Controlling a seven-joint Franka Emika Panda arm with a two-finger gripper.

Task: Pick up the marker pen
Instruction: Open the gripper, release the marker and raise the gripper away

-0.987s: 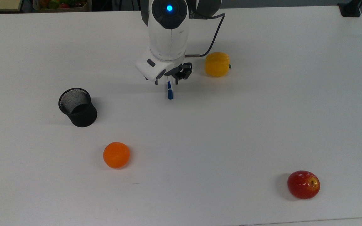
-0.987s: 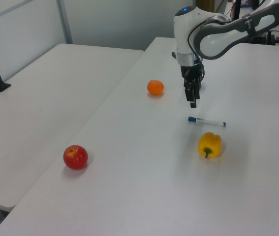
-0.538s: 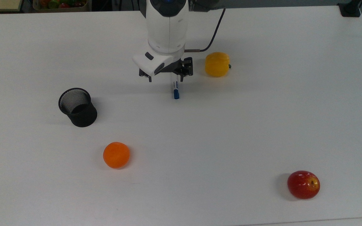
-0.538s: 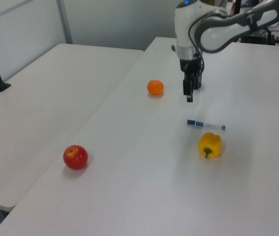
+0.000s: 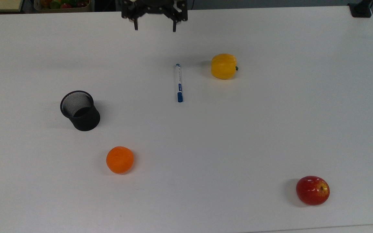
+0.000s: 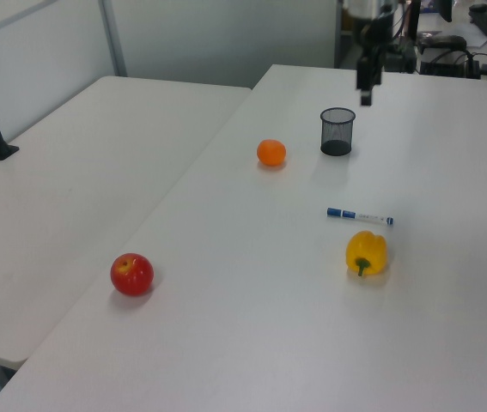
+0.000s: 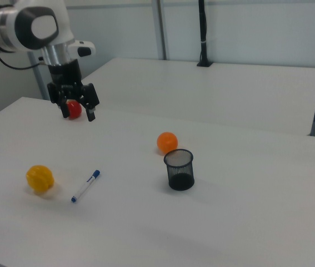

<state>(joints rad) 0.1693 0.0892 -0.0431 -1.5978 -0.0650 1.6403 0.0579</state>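
While jaws [image 7: 78, 113] hang wide, empty: one marker pen [image 5: 179, 83], one cup [image 5: 80, 110], three fruits on table [image 5: 270, 123]

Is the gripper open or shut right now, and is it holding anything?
Open and empty: the gripper has its fingers spread apart above the table, while the marker pen lies flat.
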